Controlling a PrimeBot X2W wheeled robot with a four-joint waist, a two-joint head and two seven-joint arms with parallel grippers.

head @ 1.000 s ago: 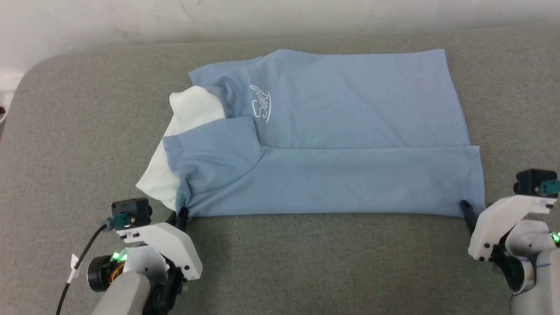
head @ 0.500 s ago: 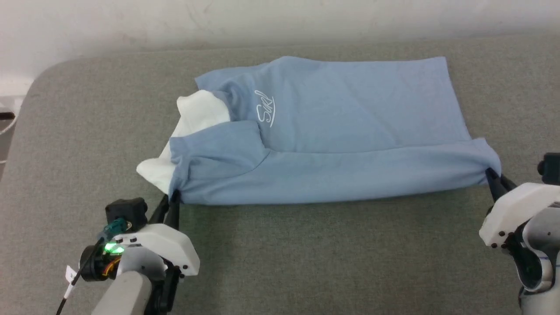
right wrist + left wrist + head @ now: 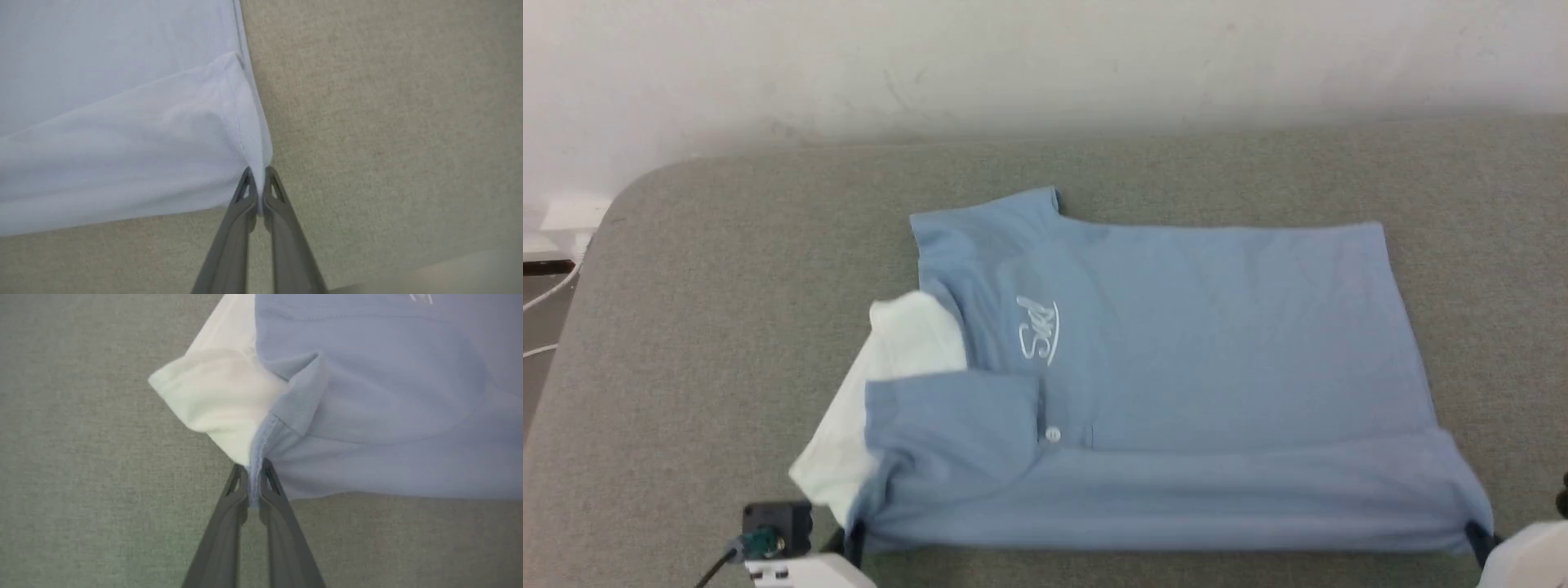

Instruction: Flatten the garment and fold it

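fingers, left gripper (image 3: 250,473): we found them closed on the garment (image 3: 1192,343) at its near neck-end corner, where the blue seam met the white fabric part (image 3: 903,343).
fingers, right gripper (image 3: 256,175): closed on the near hem-end corner, with cloth pinched between the tips.
garment position: spread on the grey padded surface (image 3: 727,327), neck end toward our left, hem toward our right.
done: we judged flattening largely complete. the near long edge lay doubled over the body as a band, just below the button (image 3: 1053,434) and the logo (image 3: 1037,328).
left: the far long edge was not yet folded in, the white part protruded, and the crosswise folds were not yet made.
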